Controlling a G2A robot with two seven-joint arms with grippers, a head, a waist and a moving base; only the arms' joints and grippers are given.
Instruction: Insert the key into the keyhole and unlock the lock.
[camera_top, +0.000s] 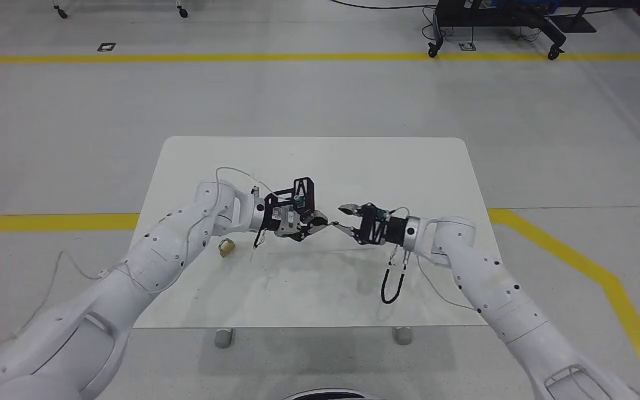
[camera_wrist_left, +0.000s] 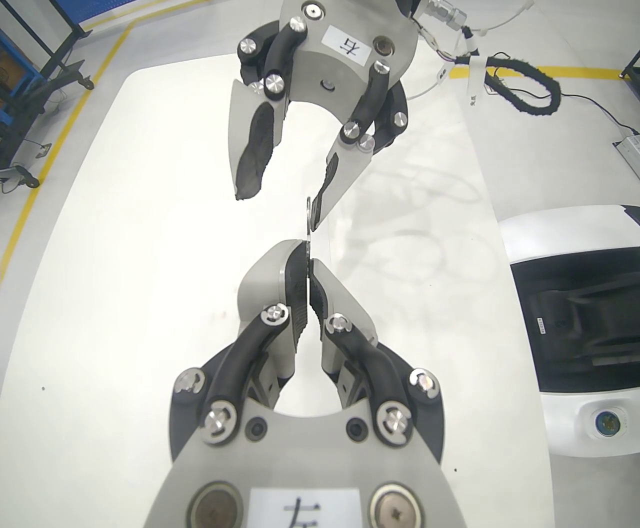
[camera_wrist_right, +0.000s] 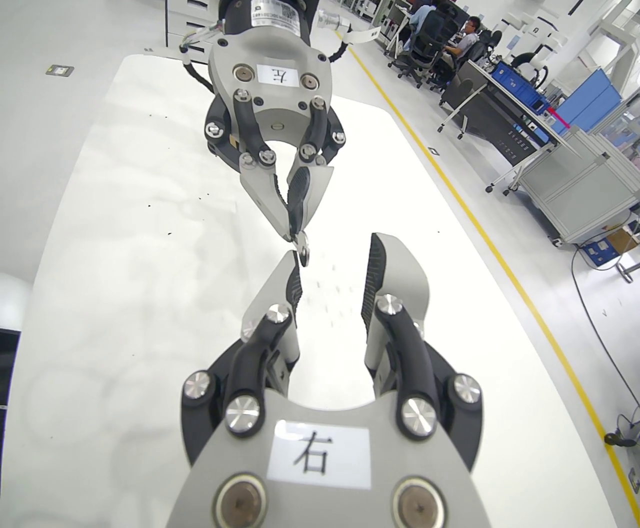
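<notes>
Left hand (camera_wrist_left: 306, 256): closed, with the two finger pads pressed together at the tips. The key (camera_wrist_left: 309, 220) is clamped between them. The key is a thin, flat piece of metal. In the left wrist view it appears edge-on and projects straight out past the fingertips. In the right wrist view its rounded head, which has a hole, protrudes from the left hand's tips.

Right hand (camera_wrist_right: 337, 255): open, with a wide gap between the two fingers and nothing held. It faces the left hand tip to tip. One of its fingers (camera_wrist_left: 334, 186) lies alongside the exposed head of the key, either touching it or just beside it; contact cannot be confirmed. The other finger stands well off to one side of the key.

Position: both hands meet over the middle of the worktop (camera_top: 400, 170), a white rectangular surface with rounded corners. In the top view the left hand (camera_top: 316, 222) and the right hand (camera_top: 344, 222) are nearly in line, with the key between them.

Lock (camera_top: 227, 247): a small brass-coloured body resting on the worktop beside the left forearm, well apart from the key and from both hands. Its keyhole is too small to make out.

A black cable loop (camera_top: 392, 285) hangs from the right forearm.
</notes>
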